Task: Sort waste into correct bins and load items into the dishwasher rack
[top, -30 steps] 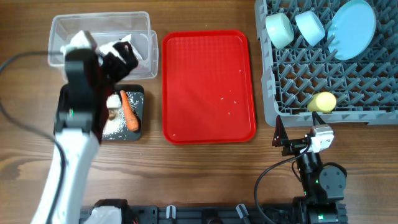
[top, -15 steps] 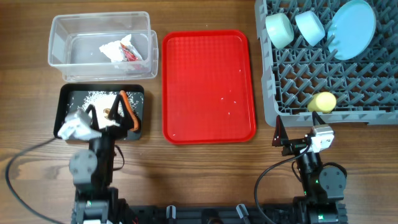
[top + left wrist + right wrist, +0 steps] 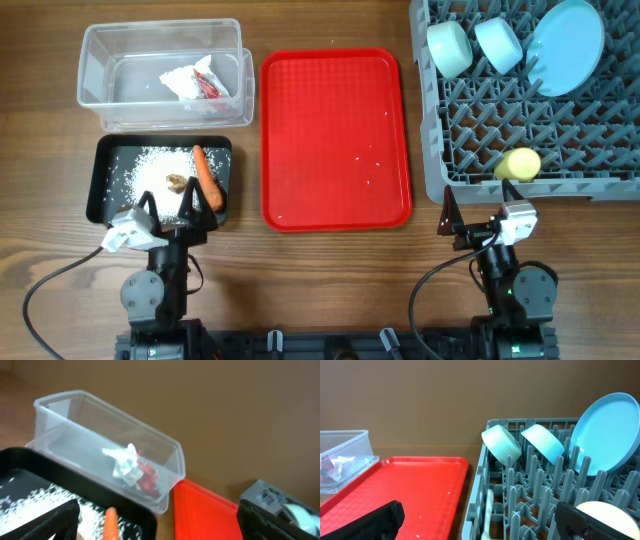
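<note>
Overhead shows jaws of left arm (image 3: 163, 262) and right arm (image 3: 500, 262) released, empty.

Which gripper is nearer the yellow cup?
Right. The right gripper sits just in front of the rack, near the yellow cup; the left gripper is far off on the other side, by the black tray.
</note>
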Tool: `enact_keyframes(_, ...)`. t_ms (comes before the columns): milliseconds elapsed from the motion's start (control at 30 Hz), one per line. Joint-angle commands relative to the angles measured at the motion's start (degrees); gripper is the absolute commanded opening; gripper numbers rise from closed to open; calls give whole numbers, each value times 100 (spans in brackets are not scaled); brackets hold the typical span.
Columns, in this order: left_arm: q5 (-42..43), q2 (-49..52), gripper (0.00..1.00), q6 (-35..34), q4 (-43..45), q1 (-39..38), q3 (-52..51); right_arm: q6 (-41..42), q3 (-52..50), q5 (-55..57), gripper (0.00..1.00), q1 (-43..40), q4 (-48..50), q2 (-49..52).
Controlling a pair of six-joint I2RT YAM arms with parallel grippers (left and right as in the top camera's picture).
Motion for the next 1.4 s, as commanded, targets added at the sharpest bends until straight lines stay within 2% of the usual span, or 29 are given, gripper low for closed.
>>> enact_keyframes(0, 138, -374, 100, 662, -459, 42, -35, 66, -4, 57, 100, 24, 17, -35)
enact_keyframes(200, 243, -448, 100, 931, -697, 42, -35, 63, -4, 57, 100, 24, 20, -35)
enact_keyframes(1367, 240, -426, 100, 931, -688, 68, -35, 63, -4, 57, 100, 24, 20, -35)
